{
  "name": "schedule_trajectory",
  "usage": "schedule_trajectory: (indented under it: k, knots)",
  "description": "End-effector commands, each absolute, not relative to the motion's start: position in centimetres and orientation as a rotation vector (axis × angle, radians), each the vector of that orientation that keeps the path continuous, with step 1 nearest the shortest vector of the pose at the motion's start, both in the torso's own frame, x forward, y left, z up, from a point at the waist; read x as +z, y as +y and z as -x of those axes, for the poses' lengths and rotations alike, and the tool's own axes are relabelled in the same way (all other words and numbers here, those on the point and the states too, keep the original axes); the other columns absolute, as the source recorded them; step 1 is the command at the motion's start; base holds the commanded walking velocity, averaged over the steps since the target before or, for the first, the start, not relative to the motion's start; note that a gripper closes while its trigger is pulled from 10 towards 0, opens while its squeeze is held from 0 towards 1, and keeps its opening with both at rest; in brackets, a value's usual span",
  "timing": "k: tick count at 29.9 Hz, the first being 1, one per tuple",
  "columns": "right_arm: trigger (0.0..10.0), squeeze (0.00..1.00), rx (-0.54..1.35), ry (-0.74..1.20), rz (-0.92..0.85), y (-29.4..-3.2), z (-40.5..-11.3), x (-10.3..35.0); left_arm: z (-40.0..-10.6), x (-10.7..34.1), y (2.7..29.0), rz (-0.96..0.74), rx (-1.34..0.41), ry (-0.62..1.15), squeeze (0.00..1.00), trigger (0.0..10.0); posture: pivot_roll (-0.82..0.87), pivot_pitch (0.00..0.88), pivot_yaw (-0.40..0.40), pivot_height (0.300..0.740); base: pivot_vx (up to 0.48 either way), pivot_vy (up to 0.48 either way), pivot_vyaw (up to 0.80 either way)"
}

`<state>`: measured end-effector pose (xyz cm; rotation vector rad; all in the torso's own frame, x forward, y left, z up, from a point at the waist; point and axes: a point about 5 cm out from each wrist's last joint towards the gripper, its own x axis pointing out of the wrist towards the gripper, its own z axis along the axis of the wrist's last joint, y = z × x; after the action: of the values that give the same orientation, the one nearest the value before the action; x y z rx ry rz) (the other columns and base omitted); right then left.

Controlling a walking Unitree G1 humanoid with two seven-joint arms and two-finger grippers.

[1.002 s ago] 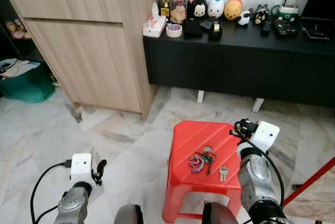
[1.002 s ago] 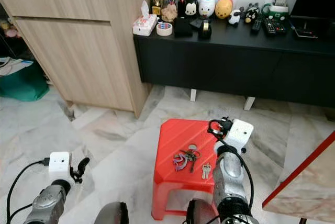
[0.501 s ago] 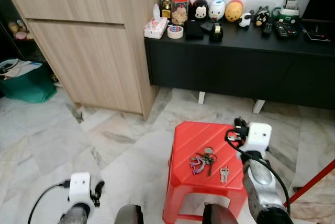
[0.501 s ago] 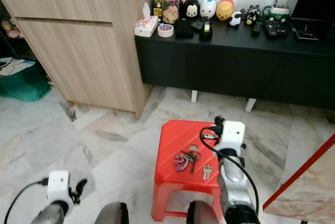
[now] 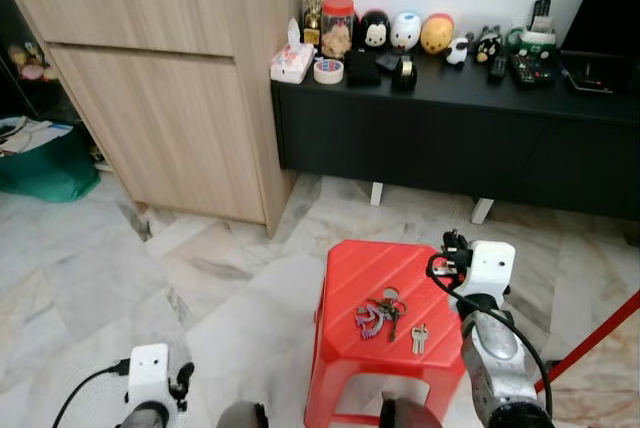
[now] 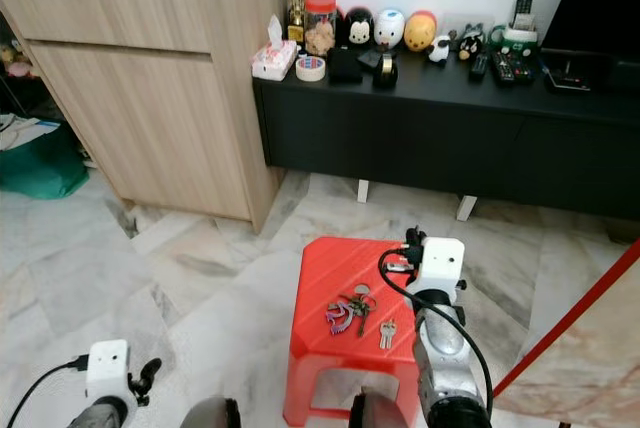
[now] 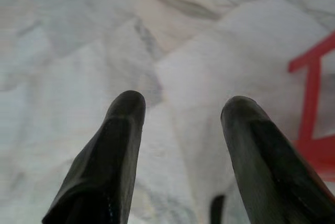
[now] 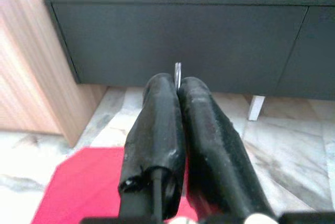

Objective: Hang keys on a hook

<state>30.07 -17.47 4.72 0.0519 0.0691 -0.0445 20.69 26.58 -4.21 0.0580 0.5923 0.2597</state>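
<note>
A bunch of keys (image 5: pixel 378 314) with coloured tags lies on the top of a red plastic stool (image 5: pixel 352 273). A small pair of keys (image 5: pixel 418 336) lies just to its right. My right gripper (image 5: pixel 452 246) hovers at the stool's far right corner, above and beyond the keys. In the right wrist view its fingers (image 8: pixel 157 114) are pressed together, and a thin silver metal piece (image 8: pixel 178 71) pokes out between the tips. My left gripper (image 7: pixel 180 106) is open and hangs low over the marble floor, left of the stool.
A tall wooden cabinet (image 5: pixel 170 78) stands at the left. A low black console (image 5: pixel 450 118) along the wall carries toys, a jar, tape and remotes. A green bag (image 5: pixel 45 163) sits at the far left. A red-edged slab (image 5: pixel 590 343) is at the lower right.
The camera has risen a little and the scene has shifted. My left arm has dropped lower in the picture. The right gripper stays at the stool's far right corner; the keys have not moved.
</note>
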Motion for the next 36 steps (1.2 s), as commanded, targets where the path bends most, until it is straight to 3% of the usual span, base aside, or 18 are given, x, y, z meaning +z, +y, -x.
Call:
schedule_trajectory:
  k: [1, 6, 22, 36]
  knots:
    - [10.0, 0.0, -0.037, 0.045, -0.052, -17.3, -30.3, 5.2, -20.4, -4.4, 26.8, -0.053, 0.278, 0.61, 0.0, 10.0, 0.02, 0.0, -0.028, 0.71, 0.0, 0.0, 0.0]
    - [10.0, 0.0, -0.036, 0.065, -0.053, -17.4, -30.0, 4.8, -19.4, -4.8, 27.5, -0.058, 0.314, 0.657, 0.0, 10.0, 0.02, 0.0, -0.045, 0.74, 0.0, 0.0, 0.0]
    - [10.0, 0.0, -0.076, 0.13, -0.051, -19.0, -28.9, 3.1, -17.6, -6.7, 25.3, -0.012, 0.251, 0.76, 0.0, 10.0, 0.03, 0.0, -0.028, 0.74, 0.0, 0.0, 0.0]
    - [10.0, 0.0, -0.08, 0.136, -0.056, -18.9, -29.1, 3.1, -17.1, -6.8, 25.9, -0.003, 0.26, 0.77, 0.0, 10.0, 0.02, 0.0, -0.027, 0.74, 0.0, 0.0, 0.0]
